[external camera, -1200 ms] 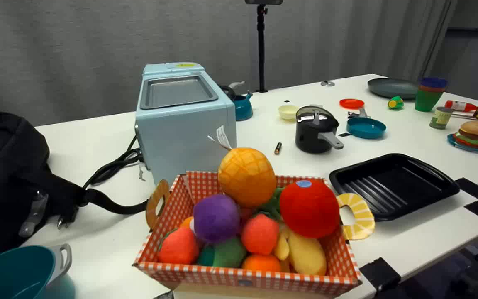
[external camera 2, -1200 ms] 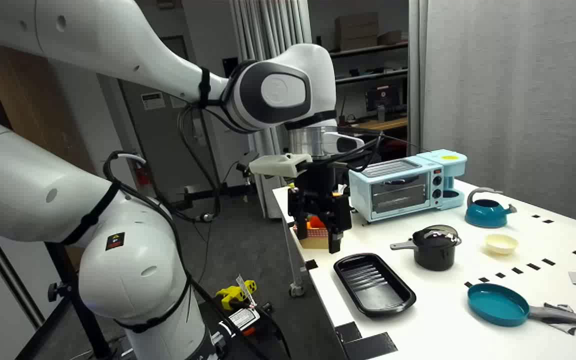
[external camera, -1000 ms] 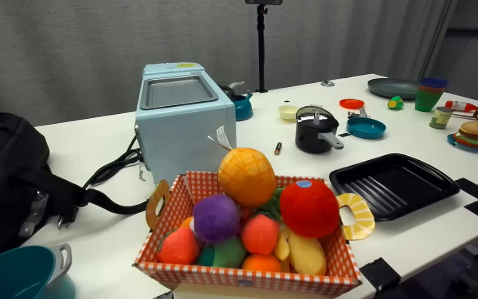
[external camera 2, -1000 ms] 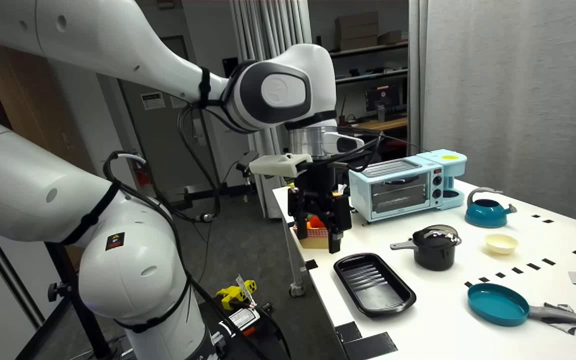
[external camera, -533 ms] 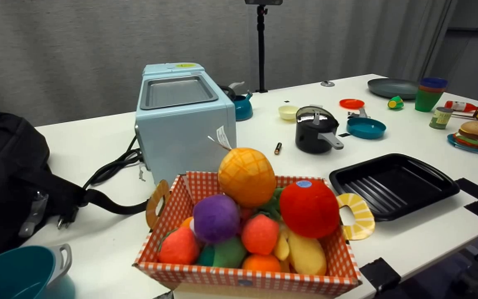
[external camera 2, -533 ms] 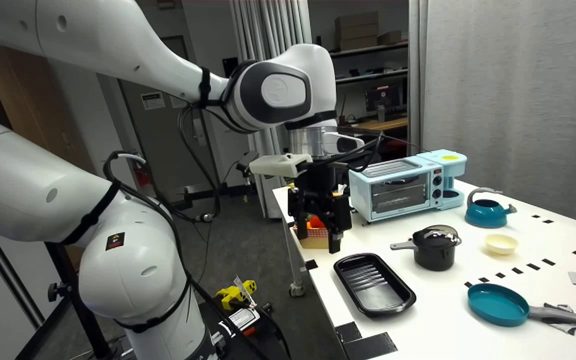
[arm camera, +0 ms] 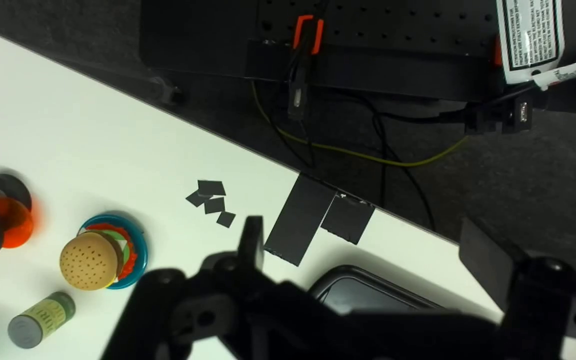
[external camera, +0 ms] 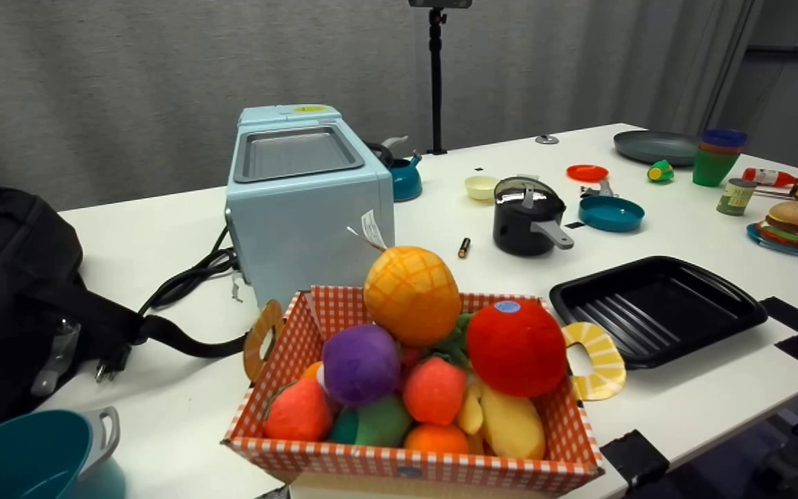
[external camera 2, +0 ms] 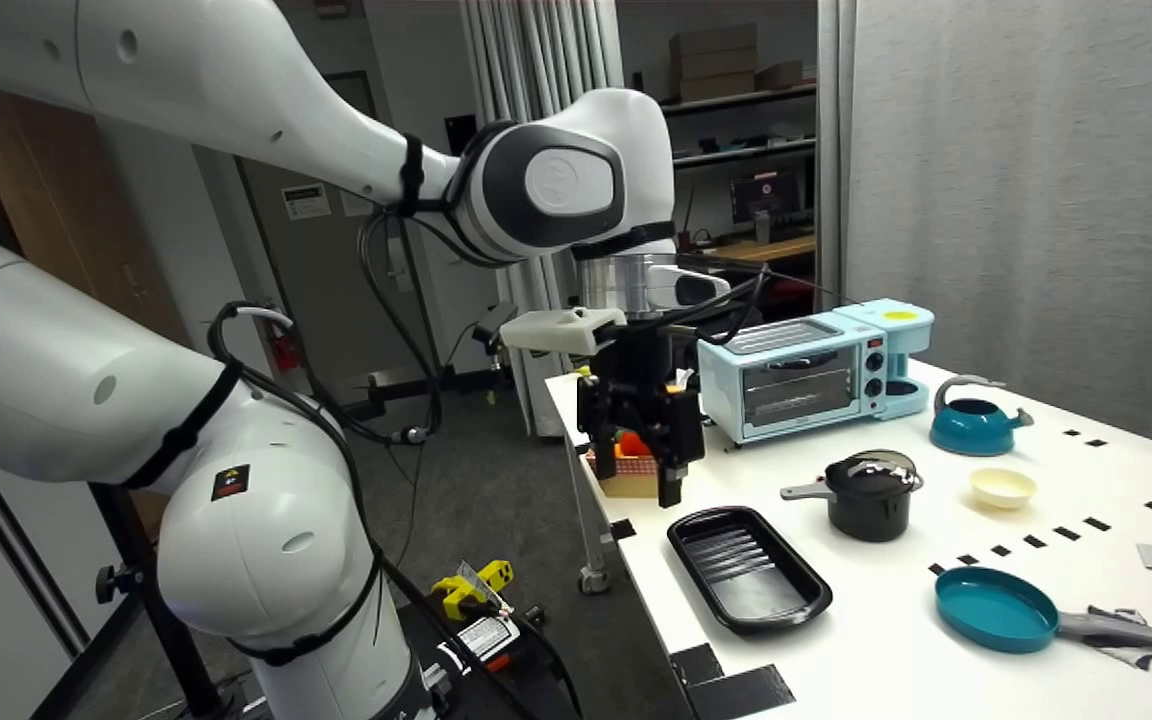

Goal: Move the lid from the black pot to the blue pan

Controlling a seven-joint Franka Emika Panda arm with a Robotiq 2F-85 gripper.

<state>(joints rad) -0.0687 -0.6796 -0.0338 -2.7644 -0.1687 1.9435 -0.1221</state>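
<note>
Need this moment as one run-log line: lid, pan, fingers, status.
lid: on pot | pan: uncovered | fingers: apart, holding nothing, clear of pot | status: transfer not yet done

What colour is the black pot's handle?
Grey; the handle shows best in an exterior view.

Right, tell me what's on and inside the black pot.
The lid rests on top of the black pot in both exterior views. Whether anything lies inside cannot be seen, because the lid hides it.
</note>
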